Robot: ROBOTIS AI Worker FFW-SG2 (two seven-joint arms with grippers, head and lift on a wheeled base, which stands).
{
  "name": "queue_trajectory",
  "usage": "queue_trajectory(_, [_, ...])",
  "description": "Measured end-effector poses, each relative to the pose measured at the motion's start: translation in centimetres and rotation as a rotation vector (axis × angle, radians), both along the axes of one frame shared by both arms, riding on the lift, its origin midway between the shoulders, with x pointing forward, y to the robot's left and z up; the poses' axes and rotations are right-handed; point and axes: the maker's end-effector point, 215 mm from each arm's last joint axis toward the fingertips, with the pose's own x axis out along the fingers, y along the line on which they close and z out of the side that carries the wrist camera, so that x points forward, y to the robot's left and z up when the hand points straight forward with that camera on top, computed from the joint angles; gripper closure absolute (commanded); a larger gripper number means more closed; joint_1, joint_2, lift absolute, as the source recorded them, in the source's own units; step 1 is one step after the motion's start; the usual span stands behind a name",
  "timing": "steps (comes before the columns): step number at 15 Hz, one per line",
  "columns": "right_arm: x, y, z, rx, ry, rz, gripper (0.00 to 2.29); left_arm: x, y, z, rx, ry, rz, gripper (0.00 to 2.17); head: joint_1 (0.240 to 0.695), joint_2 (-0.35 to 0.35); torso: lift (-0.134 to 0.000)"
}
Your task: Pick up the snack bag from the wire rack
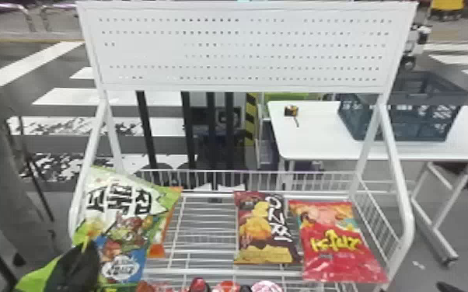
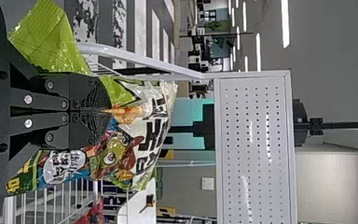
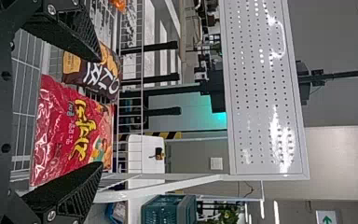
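The green-and-white snack bag point(image 1: 124, 221), long axis near upright, is pinched in the left gripper point(image 2: 106, 111); the right gripper point(image 3: 101, 112) gapes, farther off.

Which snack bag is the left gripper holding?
The green-and-white bag, leftmost, pinched in the left gripper; the dark bag and the red bag lie farther right on the wire rack, ungripped.

Red items point(image 1: 227, 286) cut by bottom edge, orange bag point(image 1: 166, 233) mostly hidden
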Motion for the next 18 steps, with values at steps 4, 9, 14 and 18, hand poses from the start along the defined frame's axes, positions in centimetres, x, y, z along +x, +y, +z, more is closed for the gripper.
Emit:
queue_trajectory(4, [0.0, 0.0, 0.2, -0.002, -0.003, 0.000, 0.11, 0.0, 0.0, 0.0, 0.000, -0.001, -0.001, 1.71, 0.499, 0.000, 0.000])
queue_trajectory(9, [0.0, 0.0, 0.0, -0.001, 0.000, 0.000, 0.11, 0.0, -0.1, 0.3, -0.002, -0.006, -0.002, 1.71, 0.499, 0.000, 0.000])
queue_trajectory(14, [2.9, -0.7, -4.1, 0.004, 0.032, -0.023, 0.11, -0.1, -0.5, 0.1, -0.002, -0.003, -0.007, 1.71, 0.499, 0.000, 0.000])
queue_trajectory(18, [9.1, 0.3, -8.3, -0.011, 0.067, -0.032, 0.11, -0.2, -0.7, 0.2, 0.003, -0.003, -0.014, 1.71, 0.499, 0.000, 0.000])
